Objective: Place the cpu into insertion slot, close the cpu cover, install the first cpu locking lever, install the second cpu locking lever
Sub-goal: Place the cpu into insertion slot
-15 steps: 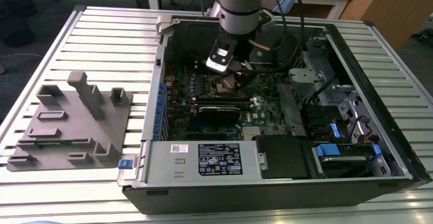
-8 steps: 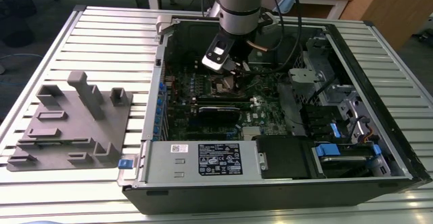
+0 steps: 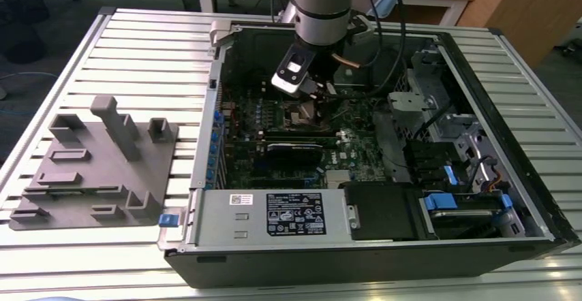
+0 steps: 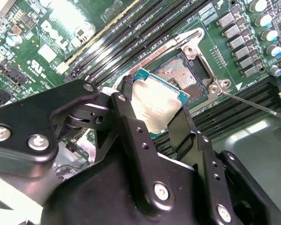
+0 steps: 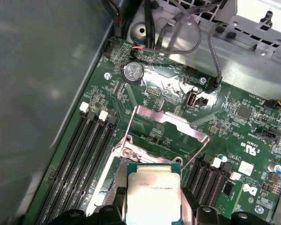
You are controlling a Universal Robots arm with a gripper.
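Observation:
The cpu (image 4: 155, 104), a small square chip with a silvery top and green edge, is held by its sides in my gripper (image 4: 154, 107), which is shut on it. It hangs tilted just above the insertion slot (image 4: 185, 75), whose pin field is uncovered. In the first wrist view the cpu (image 5: 153, 192) sits between my gripper's (image 5: 153, 208) black fingers, in front of the cpu cover (image 5: 168, 123), a silver frame standing open. A thin locking lever (image 4: 257, 107) sticks out beside the socket. In the exterior view my gripper (image 3: 314, 95) is inside the case above the insertion slot (image 3: 300, 115).
Long black memory slots (image 5: 84, 154) flank the socket on both sides. A black card (image 3: 296, 154) lies across the board nearer the power supply (image 3: 272, 212). Cables (image 3: 391, 62) hang by the arm. A grey fixture (image 3: 100, 165) rests on the slatted table at the exterior view's left.

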